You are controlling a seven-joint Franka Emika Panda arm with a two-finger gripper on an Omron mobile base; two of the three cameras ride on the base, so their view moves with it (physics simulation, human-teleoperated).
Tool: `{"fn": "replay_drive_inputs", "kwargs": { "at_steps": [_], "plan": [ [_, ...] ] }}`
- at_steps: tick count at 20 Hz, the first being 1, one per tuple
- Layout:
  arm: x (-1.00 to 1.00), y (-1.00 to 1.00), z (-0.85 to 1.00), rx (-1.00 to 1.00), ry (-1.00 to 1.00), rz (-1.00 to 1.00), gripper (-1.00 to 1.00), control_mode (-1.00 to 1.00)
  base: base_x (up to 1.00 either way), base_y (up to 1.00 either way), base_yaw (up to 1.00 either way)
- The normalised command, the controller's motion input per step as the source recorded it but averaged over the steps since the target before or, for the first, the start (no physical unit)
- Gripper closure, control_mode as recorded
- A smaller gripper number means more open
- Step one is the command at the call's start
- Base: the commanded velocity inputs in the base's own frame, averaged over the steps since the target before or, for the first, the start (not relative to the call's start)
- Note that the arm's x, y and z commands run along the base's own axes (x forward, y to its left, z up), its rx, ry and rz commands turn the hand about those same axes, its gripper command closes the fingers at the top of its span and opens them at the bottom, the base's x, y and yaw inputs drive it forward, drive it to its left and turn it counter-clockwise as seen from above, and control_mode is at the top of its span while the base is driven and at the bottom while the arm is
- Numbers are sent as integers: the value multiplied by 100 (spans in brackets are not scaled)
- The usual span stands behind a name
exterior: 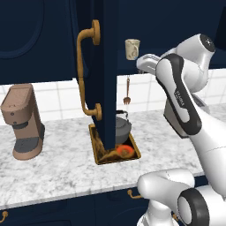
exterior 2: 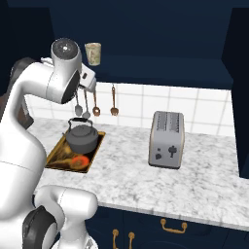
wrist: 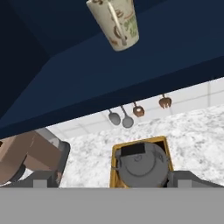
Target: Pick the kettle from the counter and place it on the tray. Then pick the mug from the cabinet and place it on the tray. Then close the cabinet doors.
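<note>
With the kettle [exterior 2: 81, 136] sitting on the tray [exterior 2: 62, 156], the pincer [wrist: 112, 186], jaws spread and holding nothing, is hovering in front of the cabinet, slightly above shelf [wrist: 131, 74] level; approaching the mug [exterior: 132, 49] level (handle clear) seems wise.

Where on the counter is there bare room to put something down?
The counter is bare right of the toaster, and between the toaster and the tray. More bare marble lies between the coffee machine and the tray. The tray is crowded: the kettle sits on it.
</note>
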Motion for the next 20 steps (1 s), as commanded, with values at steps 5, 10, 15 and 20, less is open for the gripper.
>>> {"fn": "replay_drive_inputs", "kwargs": {
  "at_steps": [5,10,15,20],
  "plan": [
    [23,-6,33,0,-5,0,-100,-100,0,0,0],
    [32,-15,15,0,-2,0,-100,-100,0,0,0],
    [47,-18,0,0,0,0,-100,-100,0,0,0],
    [52,-2,0,0,1,0,-100,-100,0,0,0]
  ]
}}
